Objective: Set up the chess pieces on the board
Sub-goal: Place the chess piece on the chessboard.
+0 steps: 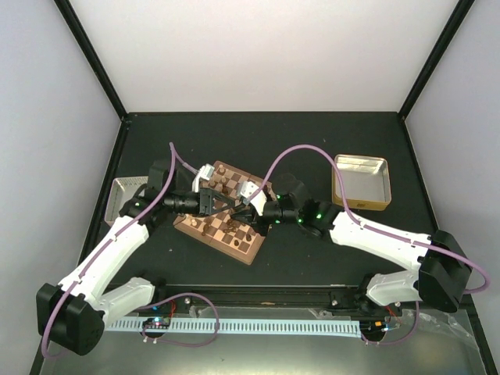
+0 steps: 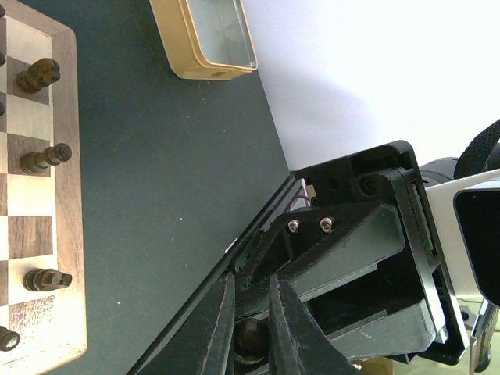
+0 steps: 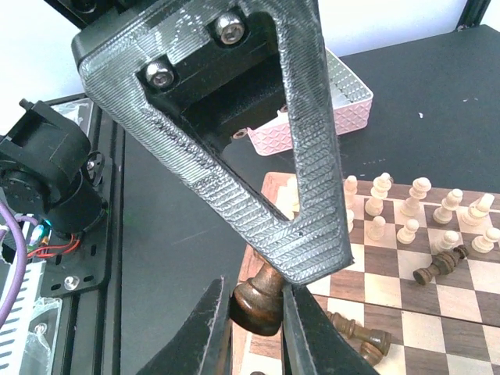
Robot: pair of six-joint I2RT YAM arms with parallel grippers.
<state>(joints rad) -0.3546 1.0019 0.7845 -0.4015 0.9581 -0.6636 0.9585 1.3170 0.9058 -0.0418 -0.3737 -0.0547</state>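
The board (image 1: 248,248) lies mid-table, with cream chess pieces (image 3: 412,209) standing at one end and dark ones (image 2: 45,158) at the other. A few dark pieces (image 3: 437,266) lie toppled on it. My two grippers meet tip to tip above the board. The left gripper (image 2: 251,312) is shut on the round head of a dark chess piece (image 2: 251,337). The right gripper (image 3: 254,316) is shut on the same dark piece (image 3: 262,301) at its base. In the top view the left gripper (image 1: 225,201) and the right gripper (image 1: 239,205) hide the piece.
A gold metal tray (image 1: 361,181) stands at the right and also shows in the left wrist view (image 2: 207,39). A pink latticed tray (image 1: 127,195) sits at the left and also shows in the right wrist view (image 3: 344,101). A rail (image 1: 258,297) runs along the near edge.
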